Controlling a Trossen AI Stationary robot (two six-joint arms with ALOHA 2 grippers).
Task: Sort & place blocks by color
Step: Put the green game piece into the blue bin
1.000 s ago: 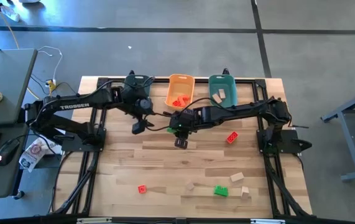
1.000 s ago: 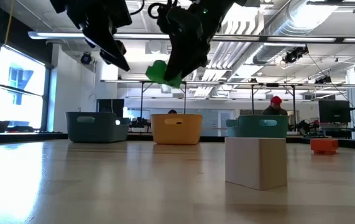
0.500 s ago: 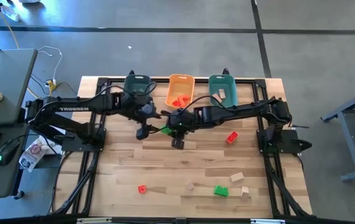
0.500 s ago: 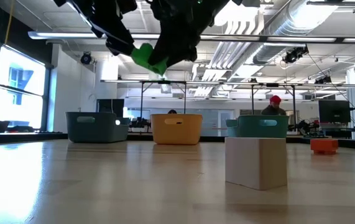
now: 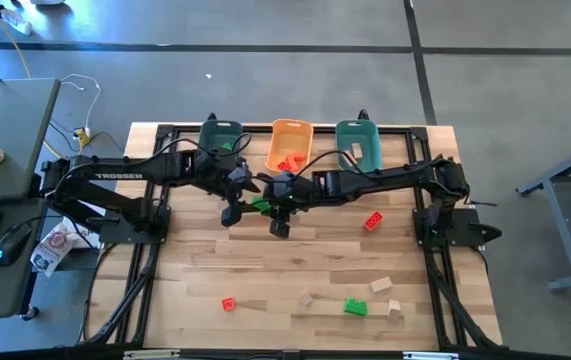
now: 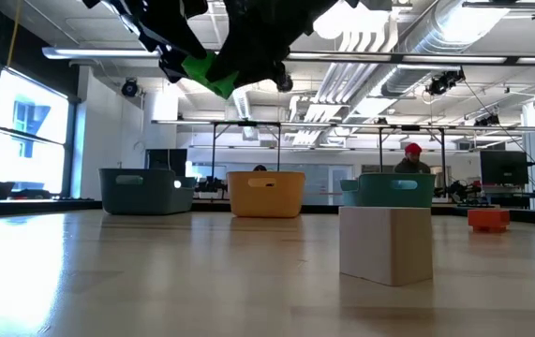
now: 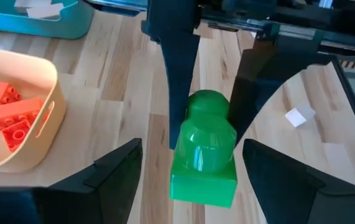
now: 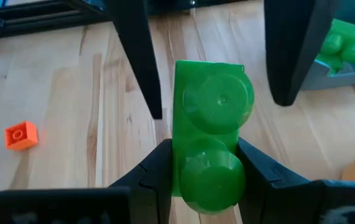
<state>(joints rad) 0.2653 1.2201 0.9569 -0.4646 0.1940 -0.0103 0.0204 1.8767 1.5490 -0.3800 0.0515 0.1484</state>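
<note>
3 bins (image 5: 290, 135); 2 arms (image 5: 115, 172); 1 table green block (image 5: 355, 307).

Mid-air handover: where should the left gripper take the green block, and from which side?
Take the green block at its free end, pads on the two flat side faces. The right gripper pinches the other end, so come from the opposite side, where the open left gripper straddles it. The rounded studs would likely hold worse.

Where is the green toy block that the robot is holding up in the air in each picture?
High view: bright green two-stud plastic block, mid-table between the grippers.
Low view: block near the top, under the dark arms.
Left wrist view: centre, pinched by the right gripper.
Right wrist view: centre, between that arm's own fingers.
Shared landmark: orange plastic bin of red-orange blocks.
</note>
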